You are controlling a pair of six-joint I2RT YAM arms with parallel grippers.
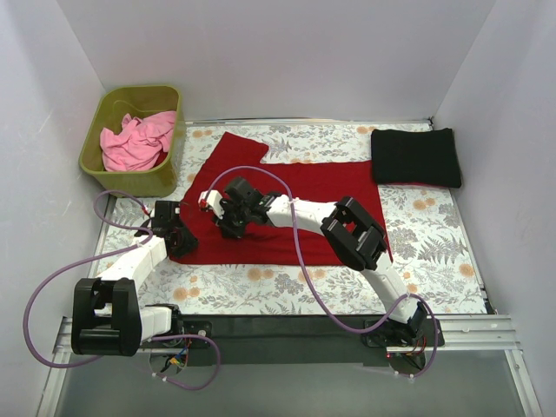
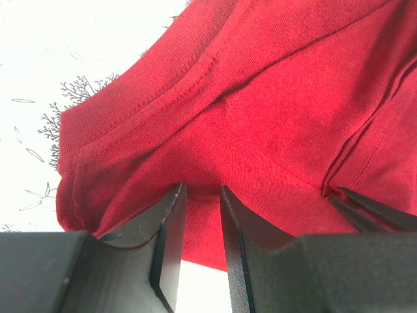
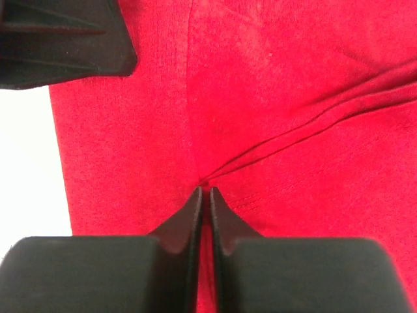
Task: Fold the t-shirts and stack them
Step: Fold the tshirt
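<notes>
My right gripper (image 3: 203,190) is biting down on the dark red t-shirt (image 1: 287,245). Its fingers are pressed almost together, with a crease of cloth running out from the tips. My left gripper (image 2: 201,190) is working the shirt's near-left edge. Its fingers are standing a narrow gap apart, and red cloth is bunching into that gap and hanging over them, but it isn't clamped yet. The red shirt is lying spread in the middle of the floral table cloth (image 1: 434,234), one sleeve pointing toward the far left. The black t-shirt (image 1: 415,156) is sitting folded at the far right corner. The light pink t-shirt (image 1: 135,143) is lying crumpled in the olive-green bin (image 1: 130,181), far left.
</notes>
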